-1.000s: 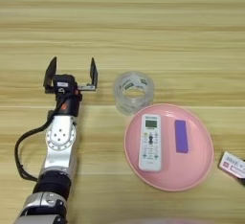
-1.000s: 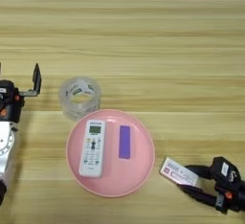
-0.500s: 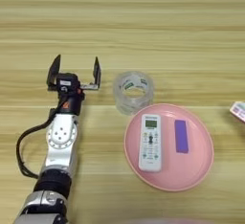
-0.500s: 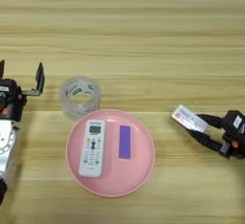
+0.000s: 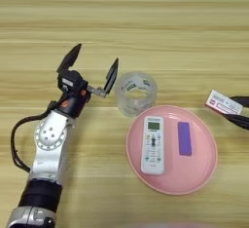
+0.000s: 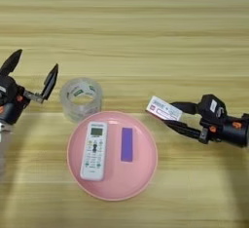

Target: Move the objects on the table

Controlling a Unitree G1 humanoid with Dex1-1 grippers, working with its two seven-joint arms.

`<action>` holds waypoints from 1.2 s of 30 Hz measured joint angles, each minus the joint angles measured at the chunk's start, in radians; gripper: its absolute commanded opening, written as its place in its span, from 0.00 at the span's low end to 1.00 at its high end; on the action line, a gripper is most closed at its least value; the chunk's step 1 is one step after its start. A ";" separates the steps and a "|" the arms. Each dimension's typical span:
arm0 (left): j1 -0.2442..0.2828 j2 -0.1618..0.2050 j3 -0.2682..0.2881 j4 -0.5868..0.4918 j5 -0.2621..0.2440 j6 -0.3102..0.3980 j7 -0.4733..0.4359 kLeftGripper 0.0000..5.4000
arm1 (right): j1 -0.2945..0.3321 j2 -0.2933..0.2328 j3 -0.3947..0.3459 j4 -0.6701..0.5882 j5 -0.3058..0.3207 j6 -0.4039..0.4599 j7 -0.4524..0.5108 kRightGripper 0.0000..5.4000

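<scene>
A round pink plate (image 5: 199,173) lies on the table (image 5: 146,22) and holds a white remote control (image 5: 153,144) and a small flat purple block (image 5: 184,138). Just left of the plate's far rim stands a clear tape roll (image 5: 136,93). My left gripper (image 5: 92,66) is open, its fingers spread wide just left of the roll. My right gripper (image 6: 171,116) comes in from the right, shut on the red-and-white packet (image 6: 164,108), which hangs just right of the plate's upper right rim.
My left arm (image 5: 51,139) runs up from the lower left corner with a black cable looping beside it. The right arm's body (image 6: 226,124) is out of view past the right edge.
My right gripper has carried the packet up and leftward, from the lower right toward the plate's rim. The left gripper has edged slightly toward the tape roll.
</scene>
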 measured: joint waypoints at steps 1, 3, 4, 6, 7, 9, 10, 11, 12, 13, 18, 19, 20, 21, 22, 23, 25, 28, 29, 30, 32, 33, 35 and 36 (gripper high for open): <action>0.008 0.016 -0.010 -0.036 -0.006 0.020 -0.029 1.00 | -0.008 0.000 0.008 -0.008 0.000 0.002 0.004 0.39; 0.029 0.047 -0.034 -0.099 -0.037 0.060 -0.087 1.00 | -0.024 -0.001 0.018 -0.021 0.000 0.015 0.007 0.39; 0.039 0.064 -0.046 -0.128 -0.046 0.081 -0.121 1.00 | -0.030 -0.004 0.025 -0.025 -0.002 0.019 0.011 0.39; 0.055 0.110 -0.075 -0.194 -0.071 0.125 -0.195 1.00 | -0.044 -0.009 0.043 -0.043 -0.007 0.022 0.025 0.39; 0.058 0.130 -0.085 -0.220 -0.080 0.147 -0.225 1.00 | -0.052 -0.012 0.053 -0.055 -0.009 0.024 0.031 0.39; 0.060 0.166 -0.102 -0.258 -0.085 0.187 -0.278 1.00 | -0.071 -0.019 0.068 -0.076 -0.010 0.041 0.045 0.39; 0.061 0.185 -0.113 -0.278 -0.087 0.207 -0.304 1.00 | -0.077 -0.024 0.077 -0.089 -0.010 0.047 0.052 0.39; 0.062 0.193 -0.118 -0.293 -0.093 0.221 -0.320 1.00 | -0.082 -0.025 0.084 -0.099 -0.010 0.051 0.057 0.39; 0.062 0.207 -0.125 -0.316 -0.107 0.244 -0.344 1.00 | -0.090 -0.026 0.093 -0.111 -0.010 0.061 0.070 0.39; 0.062 0.213 -0.127 -0.331 -0.119 0.256 -0.360 1.00 | -0.094 -0.027 0.101 -0.119 -0.010 0.066 0.072 0.39; 0.058 0.248 -0.154 -0.375 -0.156 0.320 -0.450 1.00 | -0.130 -0.028 0.141 -0.149 -0.010 0.091 0.089 0.39; 0.054 0.254 -0.162 -0.375 -0.155 0.325 -0.466 1.00 | -0.139 -0.028 0.151 -0.160 -0.010 0.101 0.090 0.39; 0.049 0.257 -0.168 -0.376 -0.155 0.330 -0.480 1.00 | -0.147 -0.028 0.162 -0.170 -0.010 0.108 0.091 0.39; 0.042 0.260 -0.176 -0.376 -0.155 0.339 -0.495 1.00 | -0.153 -0.027 0.172 -0.180 -0.009 0.112 0.094 0.39; 0.034 0.263 -0.183 -0.376 -0.155 0.344 -0.508 1.00 | -0.158 -0.027 0.179 -0.186 -0.009 0.124 0.096 0.39; 0.028 0.263 -0.187 -0.376 -0.155 0.348 -0.518 1.00 | -0.162 -0.027 0.185 -0.190 -0.009 0.130 0.099 0.39; 0.020 0.264 -0.194 -0.375 -0.154 0.357 -0.536 1.00 | -0.173 -0.026 0.199 -0.203 -0.008 0.138 0.111 0.39; 0.015 0.267 -0.201 -0.371 -0.153 0.361 -0.555 1.00 | -0.183 -0.026 0.210 -0.215 -0.008 0.153 0.113 0.39; 0.014 0.269 -0.203 -0.368 -0.151 0.361 -0.563 1.00 | -0.187 -0.026 0.214 -0.220 -0.008 0.157 0.115 0.39; 0.012 0.270 -0.203 -0.365 -0.151 0.361 -0.567 1.00 | -0.190 -0.026 0.217 -0.224 -0.008 0.161 0.116 0.39; 0.009 0.271 -0.204 -0.357 -0.149 0.361 -0.573 1.00 | -0.195 -0.026 0.231 -0.240 -0.007 0.174 0.117 0.39; 0.009 0.271 -0.204 -0.355 -0.149 0.361 -0.577 1.00 | -0.197 -0.025 0.236 -0.249 -0.006 0.177 0.119 0.39; 0.009 0.271 -0.205 -0.351 -0.149 0.361 -0.583 1.00 | -0.205 -0.023 0.247 -0.269 -0.001 0.192 0.119 0.39; 0.009 0.271 -0.206 -0.350 -0.148 0.361 -0.585 1.00 | -0.206 -0.023 0.249 -0.277 0.000 0.195 0.118 0.39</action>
